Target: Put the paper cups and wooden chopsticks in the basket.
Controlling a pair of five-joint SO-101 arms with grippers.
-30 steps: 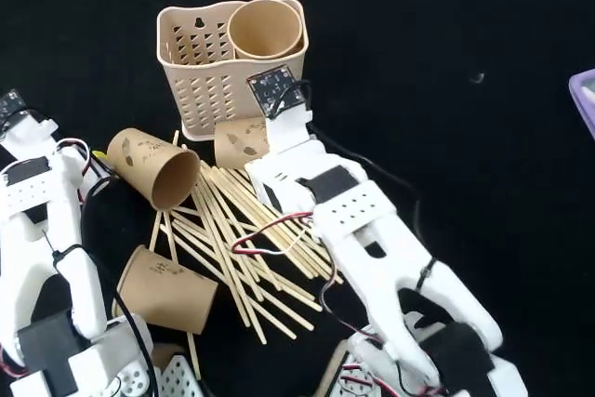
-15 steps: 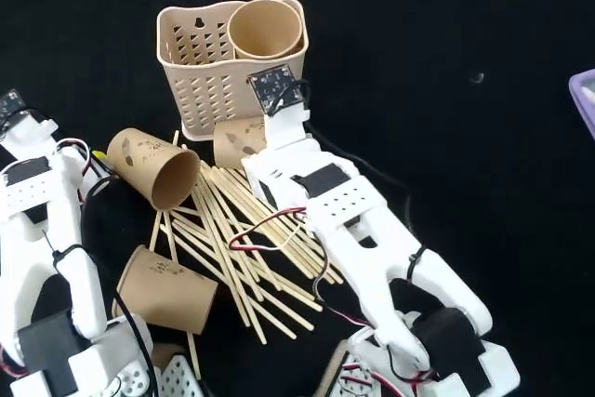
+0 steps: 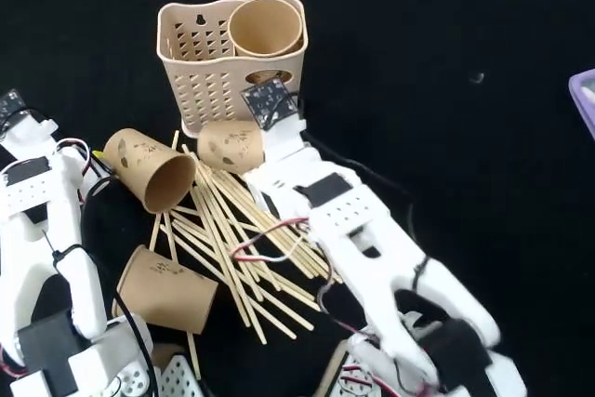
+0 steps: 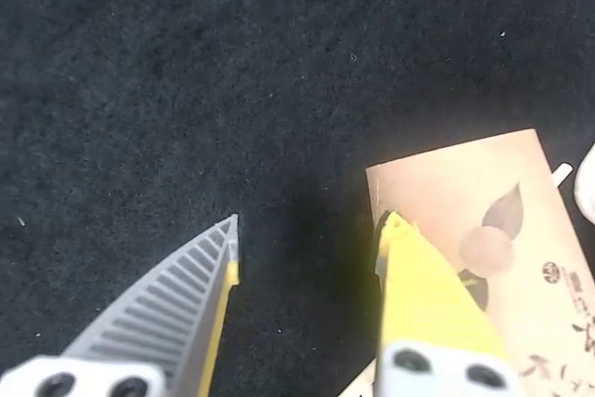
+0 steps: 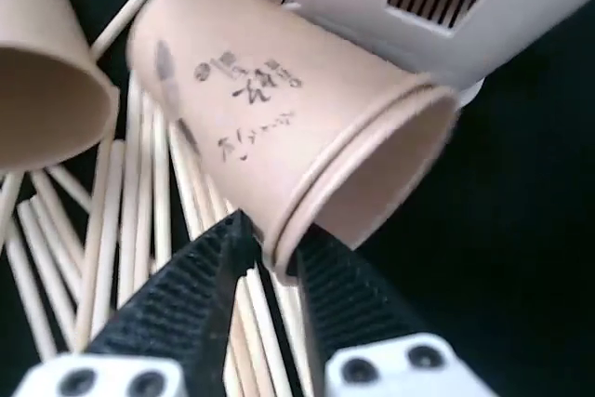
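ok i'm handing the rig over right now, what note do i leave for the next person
Left gripper: open over the table, with a cup lying at its yellow finger.
Right gripper: shut on the rim of a cup that is on its side beside the basket.
Done: one cup stands in the basket.
Left: the held cup, the loose cups on their sides, and the whole pile of chopsticks on the table.
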